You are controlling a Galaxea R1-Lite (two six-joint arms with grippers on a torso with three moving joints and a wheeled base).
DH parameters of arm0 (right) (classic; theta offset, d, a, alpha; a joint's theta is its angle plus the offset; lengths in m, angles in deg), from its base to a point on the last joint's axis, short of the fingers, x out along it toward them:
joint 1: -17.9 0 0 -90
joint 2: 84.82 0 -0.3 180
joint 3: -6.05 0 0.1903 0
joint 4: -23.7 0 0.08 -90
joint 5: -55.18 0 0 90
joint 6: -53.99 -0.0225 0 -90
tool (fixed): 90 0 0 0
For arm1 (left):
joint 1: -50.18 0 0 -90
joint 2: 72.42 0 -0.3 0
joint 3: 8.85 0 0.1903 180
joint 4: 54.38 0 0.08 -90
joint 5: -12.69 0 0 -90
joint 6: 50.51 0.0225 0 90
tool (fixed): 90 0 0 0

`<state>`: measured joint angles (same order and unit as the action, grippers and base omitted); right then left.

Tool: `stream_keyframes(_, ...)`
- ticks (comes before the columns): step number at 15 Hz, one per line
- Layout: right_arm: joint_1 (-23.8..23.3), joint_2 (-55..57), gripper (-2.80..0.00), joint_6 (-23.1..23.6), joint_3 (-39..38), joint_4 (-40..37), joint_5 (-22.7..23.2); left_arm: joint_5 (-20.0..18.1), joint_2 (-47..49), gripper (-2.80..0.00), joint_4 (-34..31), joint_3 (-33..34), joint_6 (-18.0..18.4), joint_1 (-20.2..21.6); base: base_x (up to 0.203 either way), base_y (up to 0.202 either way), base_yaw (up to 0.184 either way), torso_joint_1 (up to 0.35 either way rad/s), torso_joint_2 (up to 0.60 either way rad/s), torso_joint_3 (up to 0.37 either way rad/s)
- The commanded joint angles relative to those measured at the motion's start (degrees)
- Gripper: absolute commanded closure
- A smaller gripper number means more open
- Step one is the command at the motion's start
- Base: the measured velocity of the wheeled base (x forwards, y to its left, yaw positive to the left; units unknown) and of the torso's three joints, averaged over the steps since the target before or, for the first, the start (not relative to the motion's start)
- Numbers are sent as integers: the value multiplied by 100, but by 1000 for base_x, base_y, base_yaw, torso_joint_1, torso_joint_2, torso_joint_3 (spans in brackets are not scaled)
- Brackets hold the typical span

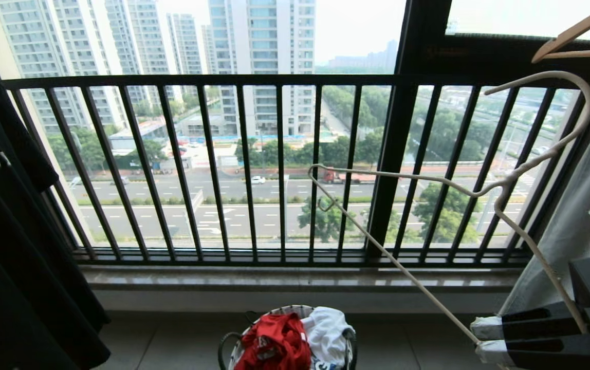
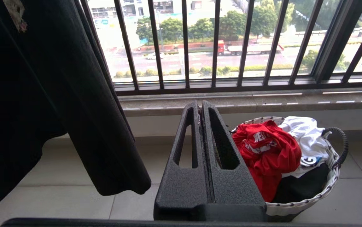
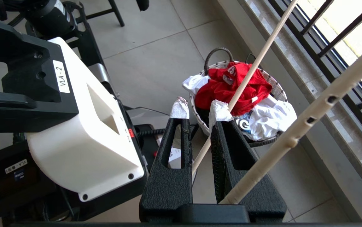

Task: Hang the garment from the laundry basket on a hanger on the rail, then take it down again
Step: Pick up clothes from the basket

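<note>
The right hand (image 1: 480, 336) grips the white hanger (image 1: 459, 187) above the laundry basket (image 2: 329, 186). The left hand (image 2: 201, 108) is clenched, empty. Next it should probably pick up the red garment (image 2: 267, 151).

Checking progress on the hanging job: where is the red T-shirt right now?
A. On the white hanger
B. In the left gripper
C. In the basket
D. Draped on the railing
C: the red T-shirt lies crumpled in the basket, while the right gripper holds the white hanger bare.

Black T-shirt (image 1: 12, 231) hanging at left. Black window railing (image 1: 213, 164) ahead over a stone sill (image 1: 295, 280). Wooden hanger (image 1: 577, 36) top right, above grey cloth (image 1: 577, 216). White cloth (image 1: 328, 331) crumpled below. Tiled floor (image 2: 73, 201).
</note>
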<state>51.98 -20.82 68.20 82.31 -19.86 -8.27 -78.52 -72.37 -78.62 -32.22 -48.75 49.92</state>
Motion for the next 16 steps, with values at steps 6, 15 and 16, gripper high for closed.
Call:
stream_keyframes(6, 2, -72, 0, 20, -25, -11, 17, 1, 4, 0, 0, 0, 0, 0, 0, 0, 0, -169, 480, 316)
stream_keyframes(15, -1, -131, 0, 108, -75, -11, 17, -1, 4, 0, 0, 0, 0, 0, 0, 0, 0, -105, 454, 347)
stream_keyframes(16, -3, -139, 0, 108, -74, -11, 17, 3, 4, 0, 0, 0, 0, 0, 0, 0, 0, -34, 403, 346)
